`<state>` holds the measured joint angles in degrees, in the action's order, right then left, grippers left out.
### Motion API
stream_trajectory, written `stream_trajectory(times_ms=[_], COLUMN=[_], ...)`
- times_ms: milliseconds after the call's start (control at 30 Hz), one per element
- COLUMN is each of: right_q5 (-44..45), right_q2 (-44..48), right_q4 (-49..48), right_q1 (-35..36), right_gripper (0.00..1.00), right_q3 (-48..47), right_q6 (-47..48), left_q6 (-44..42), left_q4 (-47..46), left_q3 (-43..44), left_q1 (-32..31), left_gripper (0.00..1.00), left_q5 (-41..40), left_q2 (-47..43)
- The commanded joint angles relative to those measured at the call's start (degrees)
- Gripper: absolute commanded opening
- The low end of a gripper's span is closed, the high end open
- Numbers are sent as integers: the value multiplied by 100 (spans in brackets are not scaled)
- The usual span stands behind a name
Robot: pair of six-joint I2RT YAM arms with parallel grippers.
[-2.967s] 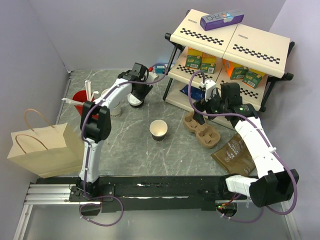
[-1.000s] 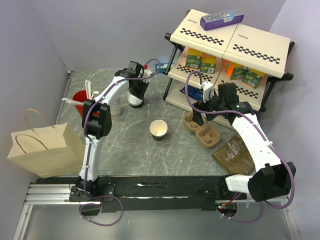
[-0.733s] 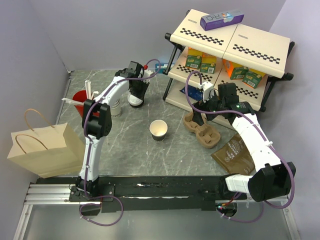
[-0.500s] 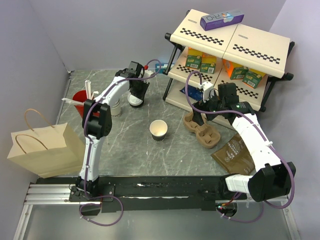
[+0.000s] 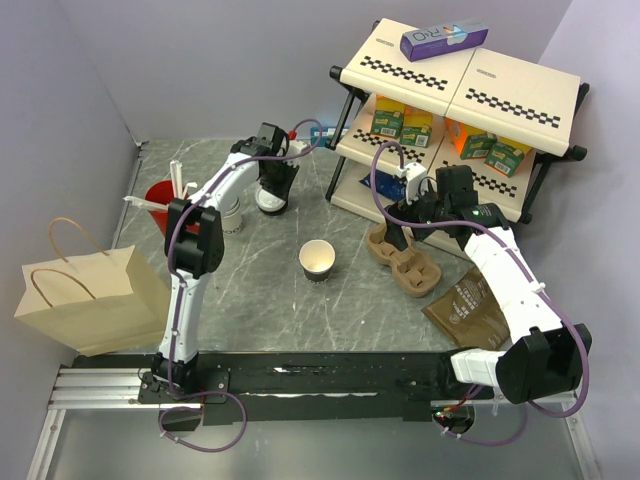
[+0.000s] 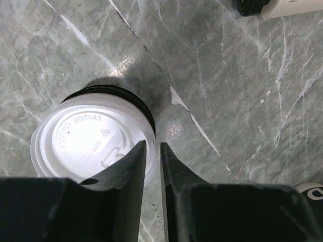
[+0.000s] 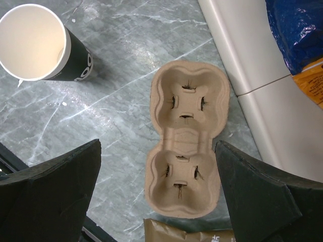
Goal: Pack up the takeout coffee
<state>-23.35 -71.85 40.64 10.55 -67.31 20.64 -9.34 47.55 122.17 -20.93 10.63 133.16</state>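
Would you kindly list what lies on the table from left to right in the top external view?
paper bag, red cup, stack of cream cups, takeout coffee, open cup, cup carrier, brown pouch

The coffee cup [image 6: 117,92] has a white lid [image 6: 91,146] with raised letters reading "CAUTION" curving along its rim at about twelve o'clock; the smaller embossed marks below it are too faint to read. From overhead, a purple box [image 5: 444,38] on top of the shelf [image 5: 520,95], at one o'clock on the table, shows large letters "R-O". White print on the open dark cup [image 7: 78,63] and the brown pouch [image 7: 192,236] cannot be read.
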Motion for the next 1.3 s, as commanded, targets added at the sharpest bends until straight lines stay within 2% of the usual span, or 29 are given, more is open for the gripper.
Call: stream_trajectory(times_ms=[0,233,467,700,867,1000,1267], right_q5=[-2,-2,-11,-37,-55,-64,-90], right_q2=[-48,-118,-188,-294,-390,-408,-364], right_q4=[-188,-197,-197,-215,-206,-223,-259], right_q1=[-35,-35,-35,-35,-35,-35,-35], right_gripper=[100,100,100,100,100,100,100], right_q3=[-89,-133,-177,-247,-335,-362,-318], right_q6=[36,36,45,27,27,27,1], left_q6=[3,-6,11,99,170,284,161], left_q4=[-9,17,53,263,316,167,184], left_q3=[246,281,325,387,352,211,150], left_q1=[-25,-25,-25,18,89,124,194], left_gripper=[23,23,18,16,1,1,2], left_q5=[-17,0,0,421,773,932,738], left_q2=[113,157,44,-62,17,-150,-730])
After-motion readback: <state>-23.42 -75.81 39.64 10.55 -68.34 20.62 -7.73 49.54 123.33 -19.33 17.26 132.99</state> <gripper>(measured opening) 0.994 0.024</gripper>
